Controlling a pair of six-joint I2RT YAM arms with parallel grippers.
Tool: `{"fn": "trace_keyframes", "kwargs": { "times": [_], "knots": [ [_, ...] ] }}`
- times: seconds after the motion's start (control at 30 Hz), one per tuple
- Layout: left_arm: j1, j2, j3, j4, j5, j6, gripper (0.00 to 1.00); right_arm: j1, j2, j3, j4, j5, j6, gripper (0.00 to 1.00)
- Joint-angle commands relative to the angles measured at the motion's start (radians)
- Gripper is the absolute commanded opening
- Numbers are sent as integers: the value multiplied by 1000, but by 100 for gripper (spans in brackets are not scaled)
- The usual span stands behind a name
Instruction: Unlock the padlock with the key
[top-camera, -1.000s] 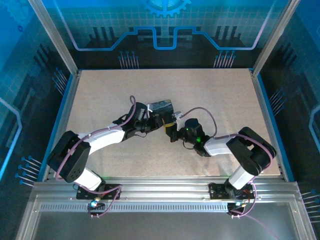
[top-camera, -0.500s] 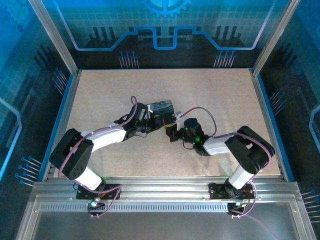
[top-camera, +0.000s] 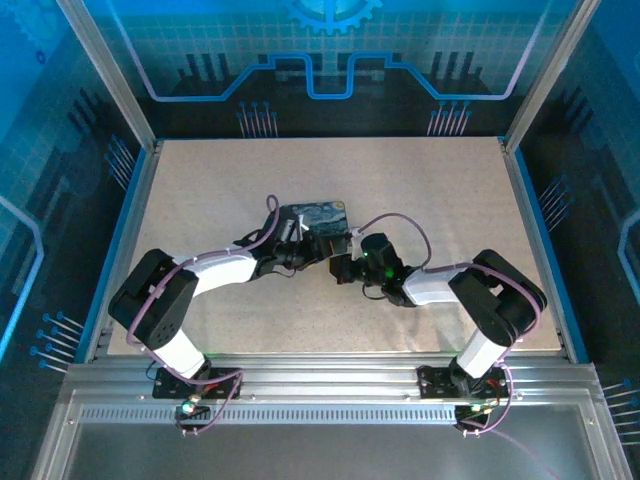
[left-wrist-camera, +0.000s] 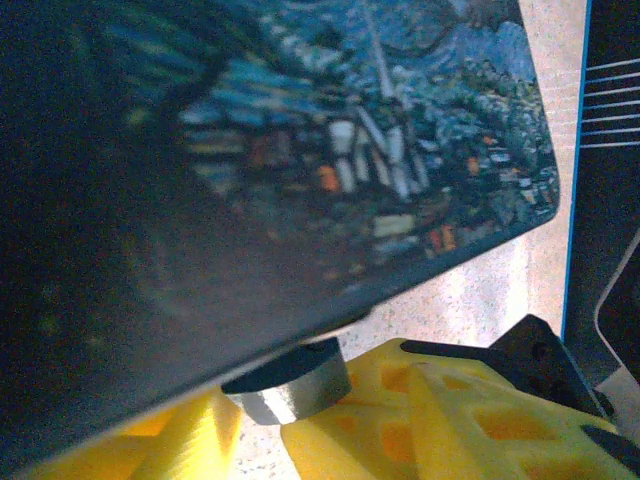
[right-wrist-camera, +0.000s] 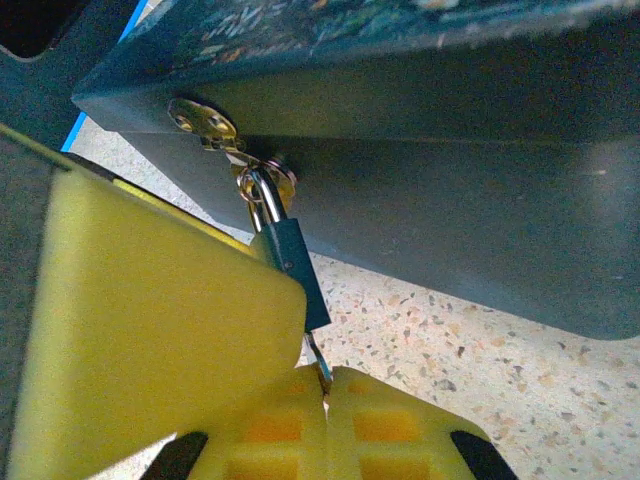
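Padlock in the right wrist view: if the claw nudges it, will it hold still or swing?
The padlock probably swings rather than resists: it hangs by a thin shackle looped through the hasp of the tin. Its small metal body looks rigid, likely light, and smooth enough to slip when pushed.

1. The tin box (top-camera: 318, 218) is seen mid-counter (top-camera: 450, 190), flanked by the left pincer (top-camera: 303, 243) and the right pincer (top-camera: 342, 263).
2. The padlock (right-wrist-camera: 292, 265) is hung on the box's side wall.
3. The key (right-wrist-camera: 317, 358) is spotted directly beneath the padlock.
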Motion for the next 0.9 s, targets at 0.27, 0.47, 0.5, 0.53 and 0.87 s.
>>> {"fn": "trace_keyframes", "kwargs": {
  "times": [0.27, 0.47, 0.5, 0.53, 0.87],
  "knots": [
    [43, -107, -104, 24, 34, -4, 61, 27, 69, 69, -98, -36, 119, 0],
    [69, -175, -200, 93, 19, -50, 64, 40, 56, 74, -126, -38, 144, 0],
    [70, -178, -216, 118, 16, -62, 64, 42, 52, 74, -132, -37, 152, 0],
    [70, -178, -228, 141, 16, -77, 63, 43, 49, 73, -136, -37, 159, 0],
    [67, -99, -319, 392, 16, -219, 56, 44, 35, 69, -137, -87, 298, 0]
  ]
}}
